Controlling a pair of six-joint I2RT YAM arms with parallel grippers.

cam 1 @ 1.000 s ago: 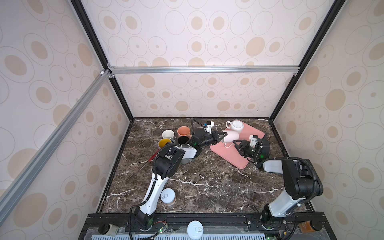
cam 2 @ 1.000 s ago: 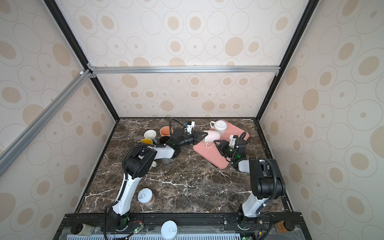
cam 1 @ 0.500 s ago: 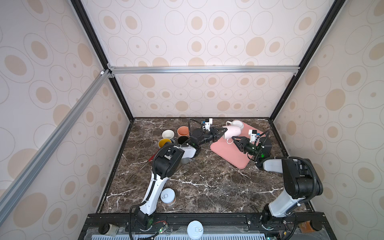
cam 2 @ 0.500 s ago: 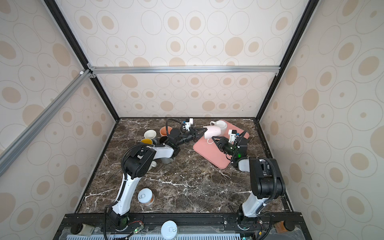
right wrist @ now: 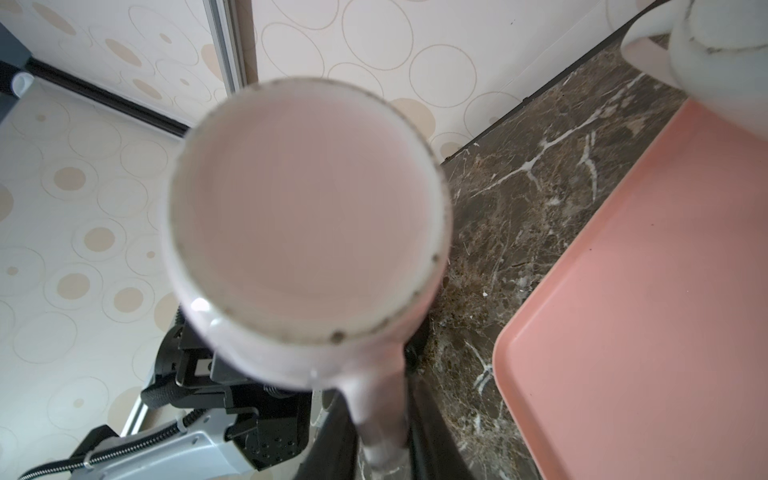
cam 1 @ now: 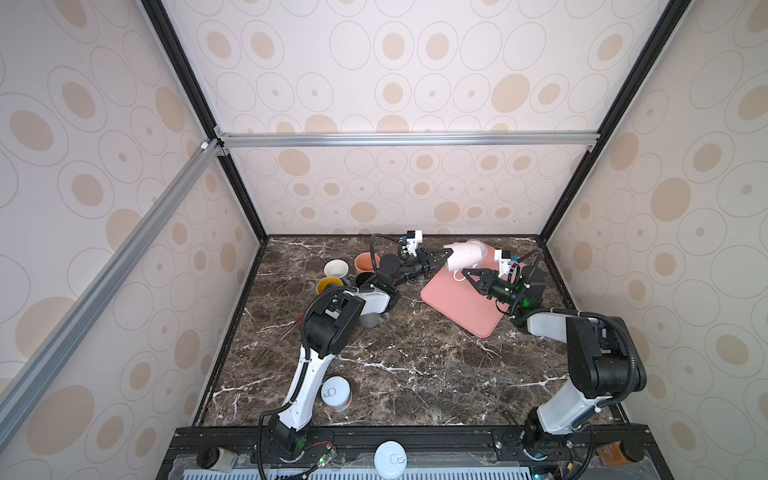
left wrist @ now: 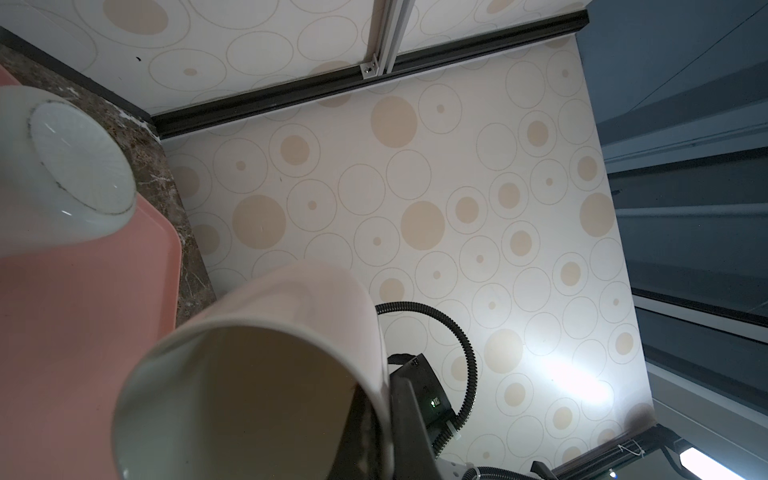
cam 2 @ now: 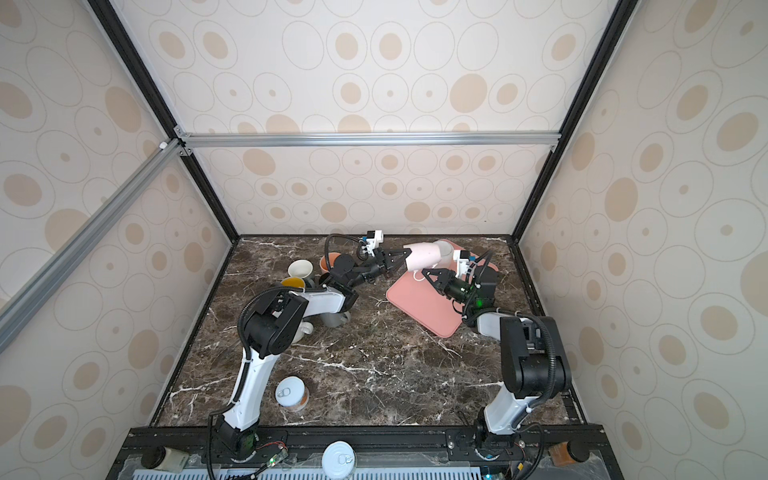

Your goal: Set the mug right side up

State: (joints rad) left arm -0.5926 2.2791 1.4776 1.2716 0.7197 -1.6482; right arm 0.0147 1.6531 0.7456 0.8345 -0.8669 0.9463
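Marble table (cam 1: 415,374) spread out below me, and all the action is up at the far end, around 1 o'clock. The pink tray (cam 1: 465,307) lies skewed at 2 o'clock, mostly bare; I read that as the landing spot.

Above its far-left edge, clear of the surface, there's the pink mug (cam 1: 463,257). It lies on its side in the air, mouth toward 9 o'clock, base toward 3. My left claw (cam 1: 444,254) is clenched on the rim, one finger inside the wall and one outside. That's why the mug hangs level, halfway through the flip.

My right claw (cam 1: 468,277) reaches in from 4 o'clock underneath, jaws drawn in around the handle (right wrist: 374,399), which hangs down. It looks like a grasp, there to take the weight, I'd judge, so the rim can be let go and the mouth swung up.

Now the neighbours! A white cup (left wrist: 62,174) sits base-up on the tray just behind the mug at 1 o'clock, the nearest thing to bump. Off at 10 o'clock, well apart, there's a huddle of cream cup (cam 1: 336,268), orange cup (cam 1: 365,262) and yellow cup (cam 1: 328,286). A grey mug (cam 1: 374,320) sits under my left forearm. The tin can (cam 1: 336,392) at 7 o'clock is nowhere near.
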